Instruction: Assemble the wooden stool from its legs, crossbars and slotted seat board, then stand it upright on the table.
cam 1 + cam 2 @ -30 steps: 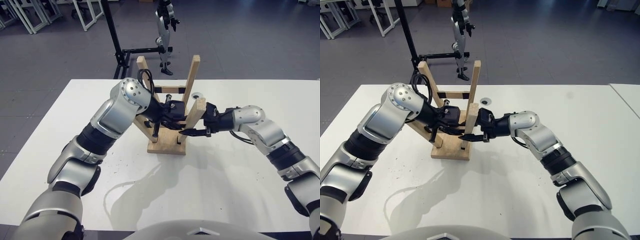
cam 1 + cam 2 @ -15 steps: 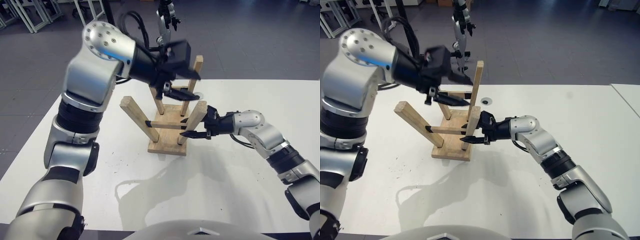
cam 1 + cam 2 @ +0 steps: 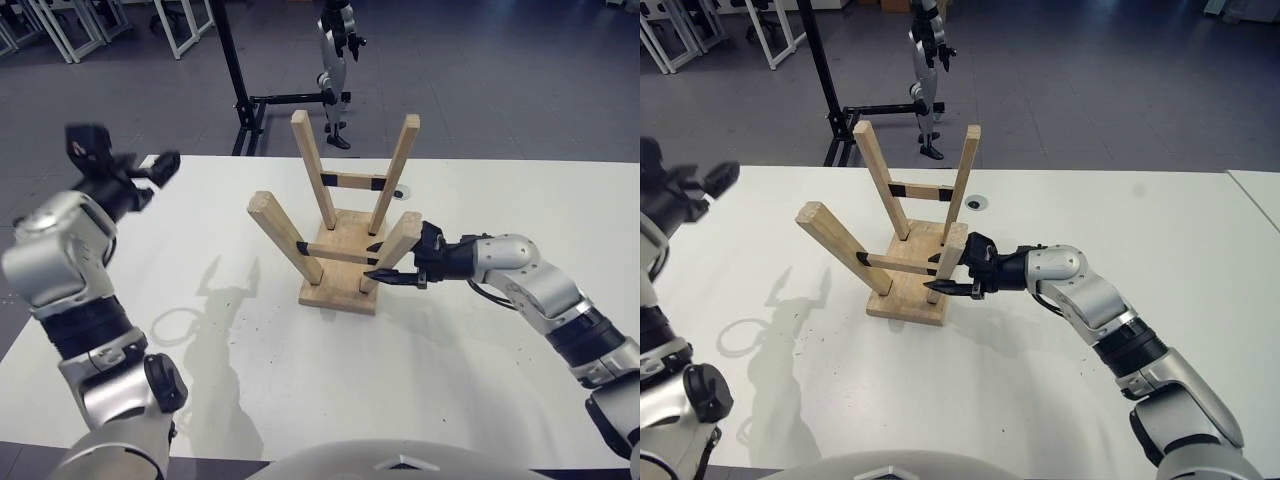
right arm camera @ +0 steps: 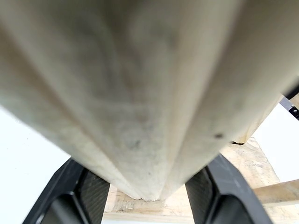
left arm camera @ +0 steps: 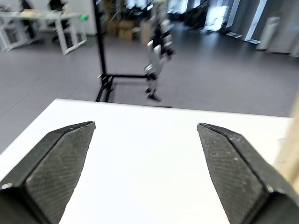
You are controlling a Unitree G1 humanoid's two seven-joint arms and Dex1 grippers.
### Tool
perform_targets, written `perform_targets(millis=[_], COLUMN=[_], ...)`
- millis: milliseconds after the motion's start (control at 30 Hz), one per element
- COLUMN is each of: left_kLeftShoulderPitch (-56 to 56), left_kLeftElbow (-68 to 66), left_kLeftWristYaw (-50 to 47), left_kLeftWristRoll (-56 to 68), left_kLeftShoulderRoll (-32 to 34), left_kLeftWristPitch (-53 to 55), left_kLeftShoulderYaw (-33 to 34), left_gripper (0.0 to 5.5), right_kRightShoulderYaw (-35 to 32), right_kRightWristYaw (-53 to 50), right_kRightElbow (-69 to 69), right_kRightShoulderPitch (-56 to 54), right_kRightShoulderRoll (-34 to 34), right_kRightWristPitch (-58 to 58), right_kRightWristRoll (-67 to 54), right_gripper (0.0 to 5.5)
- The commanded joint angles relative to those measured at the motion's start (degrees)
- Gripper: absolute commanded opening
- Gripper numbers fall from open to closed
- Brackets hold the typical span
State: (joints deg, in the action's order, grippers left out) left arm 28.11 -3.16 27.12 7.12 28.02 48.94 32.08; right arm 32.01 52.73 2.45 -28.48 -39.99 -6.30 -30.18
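The wooden stool stands upside down mid-table, its seat board (image 3: pixel 336 287) flat on the white table (image 3: pixel 470 390). All its legs point up, joined by a back crossbar (image 3: pixel 352 181) and a front crossbar (image 3: pixel 335 253). My right gripper (image 3: pixel 373 261) is shut on the front right leg (image 3: pixel 398 243), low down near the seat. In the right wrist view that leg (image 4: pixel 140 93) sits between the black fingers (image 4: pixel 88 196). My left gripper (image 3: pixel 140 175) hangs raised over the table's far left edge, open, with nothing between its fingertips (image 5: pixel 60 154).
Behind the table a black metal stand (image 3: pixel 237 75) rises from the floor, with a small humanoid figure (image 3: pixel 335 45) beyond it. A round hole (image 3: pixel 398 192) lies in the tabletop behind the stool. A second table's corner (image 3: pixel 1262 188) shows at the right.
My left arm has pulled out from among the stool's legs, gone up and swung far left, its gripper now open. The stool has settled on its seat. My right gripper stays on the leg.
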Motion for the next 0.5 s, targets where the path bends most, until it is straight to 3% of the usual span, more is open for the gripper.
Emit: perform_targets(millis=[33,100,133,200,333,500], left_kLeftShoulderPitch=[-7.8,-11.3,-11.3,-9.8,-12.0,-10.2], left_kLeftElbow=[14.3,33.0,38.3,39.7,31.2,19.2], left_kLeftWristYaw=[-0.9,6.4,7.2,4.7,-1.7,-7.0], left_kLeftWristRoll=[6.4,23.7,29.0,28.6,13.4,5.6], left_kLeftShoulderRoll=[-17.3,-21.2,-23.7,-27.2,-20.3,-15.3], left_kLeftWristPitch=[6.6,23.5,29.5,33.5,24.1,13.3], left_kLeftShoulderYaw=[-26.6,-42.5,-43.0,-38.6,-38.3,-25.3], left_gripper=[4.03,4.03,4.03,4.03,4.03,4.03], right_kRightShoulderYaw=[11.8,12.4,12.4,12.1,12.0,12.9], right_kRightWristYaw=[3.7,4.3,4.5,4.7,5.0,3.1], right_kRightElbow=[5.7,6.3,6.6,6.9,5.5,6.7], right_kRightShoulderPitch=[13.7,12.4,12.0,11.9,13.0,16.2], right_kRightShoulderRoll=[-8.1,-7.7,-7.7,-7.9,-7.8,-7.5], right_kRightWristPitch=[-18.4,-18.3,-18.2,-18.0,-18.4,-12.2], right_kRightWristRoll=[11.4,11.9,12.0,12.2,11.7,15.6], right_gripper=[2.03,2.03,2.03,2.03,2.03,2.03])
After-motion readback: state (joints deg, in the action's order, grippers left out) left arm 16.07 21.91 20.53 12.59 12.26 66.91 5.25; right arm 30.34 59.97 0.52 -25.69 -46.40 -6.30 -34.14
